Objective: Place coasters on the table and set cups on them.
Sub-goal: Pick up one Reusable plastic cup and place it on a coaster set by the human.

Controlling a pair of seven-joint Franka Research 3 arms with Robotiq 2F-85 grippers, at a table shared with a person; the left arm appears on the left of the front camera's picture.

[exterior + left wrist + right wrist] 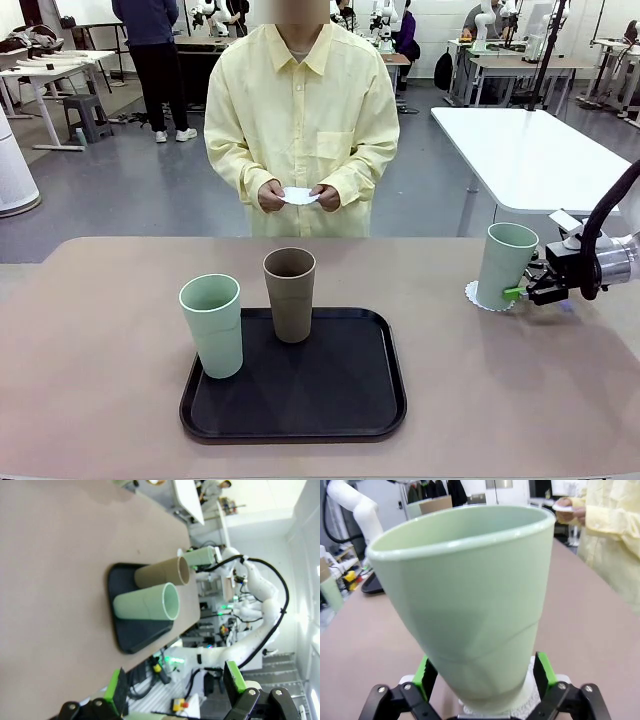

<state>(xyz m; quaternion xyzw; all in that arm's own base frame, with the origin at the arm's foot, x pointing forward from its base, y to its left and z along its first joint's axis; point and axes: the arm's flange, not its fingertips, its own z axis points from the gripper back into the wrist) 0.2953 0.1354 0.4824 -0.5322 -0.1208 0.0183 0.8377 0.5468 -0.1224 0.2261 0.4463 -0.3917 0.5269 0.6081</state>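
Front view: the right pincer (522,292) straddles the base of a green cup (507,262), which stands on a coaster (472,293) near the right end of the counter (100,300). A brown cup (290,295) and a second green cup (212,325) stand on the tray (300,410). The person's hands (272,196) hold a spare coaster (298,195).

Left wrist view: the left pincer (175,680) hangs spread and empty.

Right wrist view: the pads (544,672) sit at the cup's sides (pinching or just clear, I cannot tell). If one pad drags during a pull-back, the cup could tip or shove the light paper coaster askew.
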